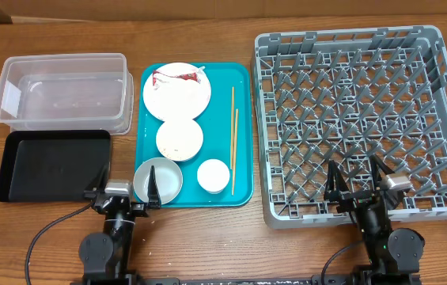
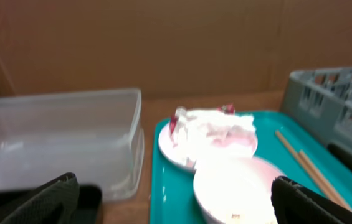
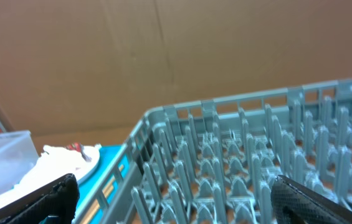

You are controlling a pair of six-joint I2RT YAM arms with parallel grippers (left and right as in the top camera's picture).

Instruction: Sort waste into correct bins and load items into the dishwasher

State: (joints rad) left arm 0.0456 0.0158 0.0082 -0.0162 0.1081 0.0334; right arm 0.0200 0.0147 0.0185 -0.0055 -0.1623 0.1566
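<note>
Count first. Bins x2, far left: clear plastic rectangular tub w/ rounded corners (image 1: 65, 87) at the back, shallow black rectangular tray (image 1: 53, 162) just in front, edges about touching.

Dishwasher x1: big square grey plastic dish rack (image 1: 342, 35), lattice floor, rows of upright pegs. It takes up the right half of the brown wooden table (image 1: 207, 237).

Between bins and rack sits 1 teal plastic tray w/ raised rim (image 1: 221, 111), which carries every item:
- Plate x1 and bowl x1, round, white-pinkish, glossy. Plate is at the back, smaller bowl (image 1: 179, 138) just in front, rims about touching.
- Pale grey round bowl (image 1: 168, 178) x1, front-left.
- Small white round cup (image 1: 214, 175) x1, near the grey bowl's right side.
- Thin wooden chopsticks (image 1: 233, 142) x2, side by side lengthwise, right of the plate and bowls, one set nearer the front.

Waste: crumpled white paper napkin w/ shiny red wrapper (image 1: 177, 77), 1 wad, on the back part of the plate. Rice grains are too small to make out.

Grippers x2, black, at the front edge of the table.
- Left gripper (image 1: 126, 184): jaws spread wide, holding nothing. From overhead one finger overlaps the grey bowl's left rim, the other the black tray's front-right corner. Can't tell height above them.
- Right gripper (image 1: 354, 180): jaws equally wide, nothing between them, fingers over the rack's lattice floor, just behind its front wall.

Brown cardboard wall (image 2: 194, 43) stands behind the table. Left wrist view is blurry.
</note>
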